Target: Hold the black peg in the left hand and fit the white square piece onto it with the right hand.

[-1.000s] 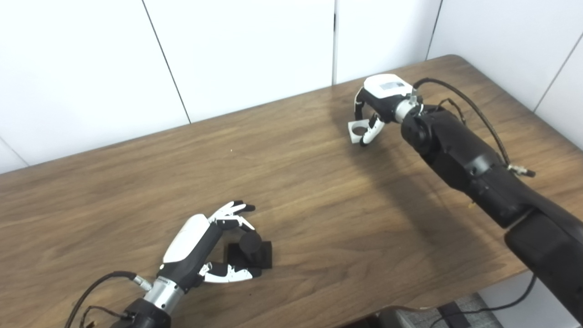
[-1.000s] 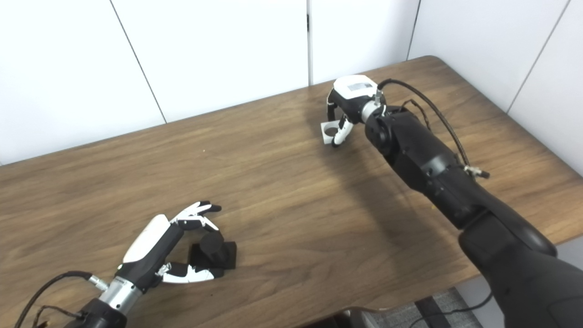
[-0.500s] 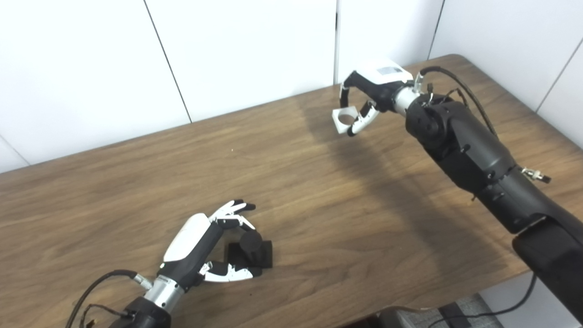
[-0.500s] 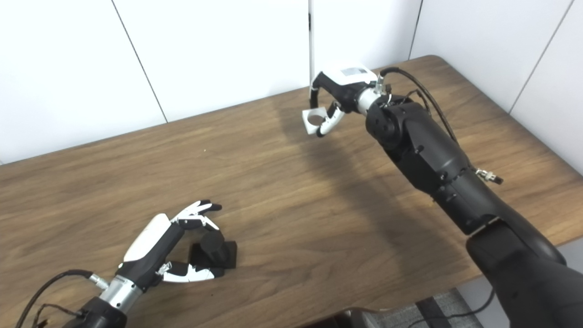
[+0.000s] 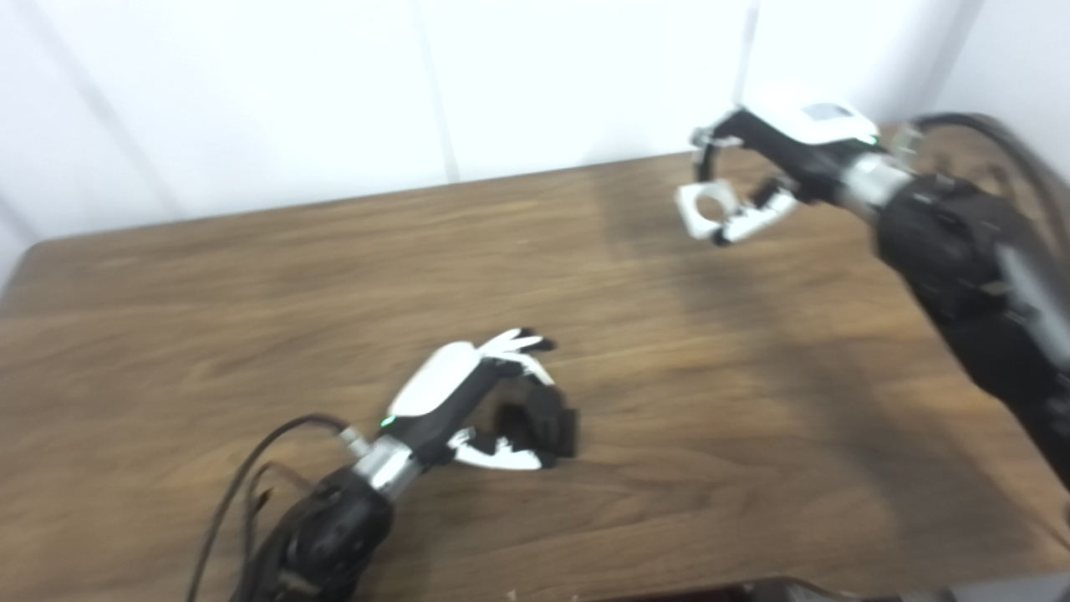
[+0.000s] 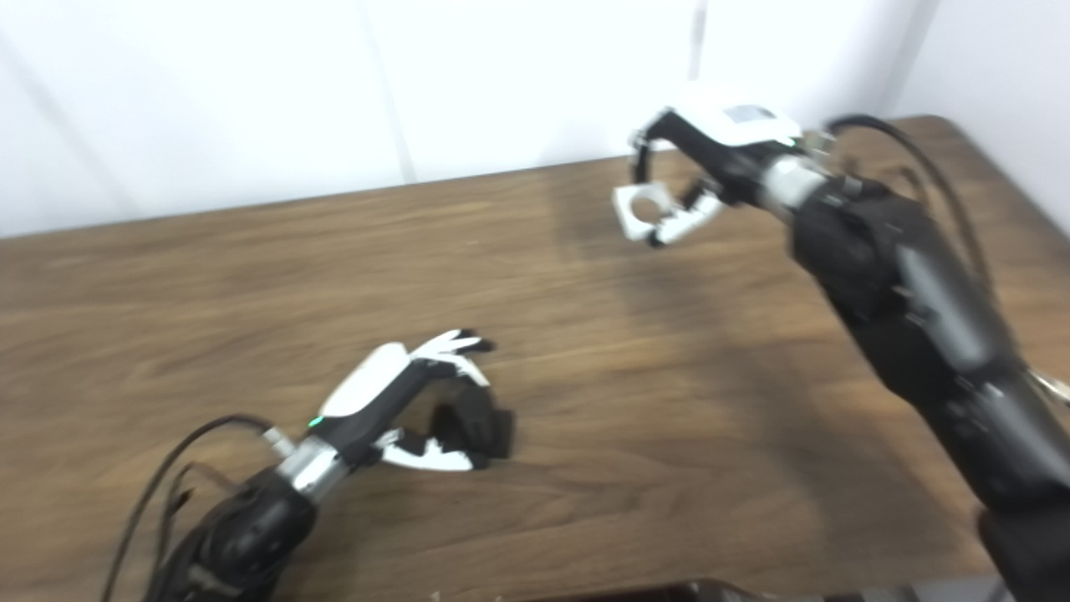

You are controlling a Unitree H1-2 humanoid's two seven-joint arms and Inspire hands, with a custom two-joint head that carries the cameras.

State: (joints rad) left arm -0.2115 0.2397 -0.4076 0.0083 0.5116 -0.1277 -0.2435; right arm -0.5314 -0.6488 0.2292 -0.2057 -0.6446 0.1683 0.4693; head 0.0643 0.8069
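On the near left part of the table [image 5: 209, 318], the left hand [image 5: 468, 401] was seen curled around the black peg [image 5: 535, 422], with the fingers [image 5: 518, 343] arched over its top and the thumb [image 5: 501, 456] lying low in front of it. The peg with its dark base appeared to rest on the wood, and because of blur it could not be told whether the hand was really clamped on it or only cupped around it. A cable [image 5: 251, 468] was looped beside the left forearm.

Further to the right, well apart from the peg and above the far side of the table, the white square piece [image 5: 706, 207] was pinched by the right hand [image 5: 769, 167] between the fingers above and the thumb below. Its round hole was turned toward the cameras.

Several risks were judged from this position. If the peg was not firmly gripped, it could be pushed over or slid away when the piece was pressed on it. The piece was held only by its edges, so it could be twisted or dropped during the long carry. The fingers arched over the peg were judged to stand in the way, since the top of the peg was partly covered by them. Nothing else was seen on the wood between the 2 hands.
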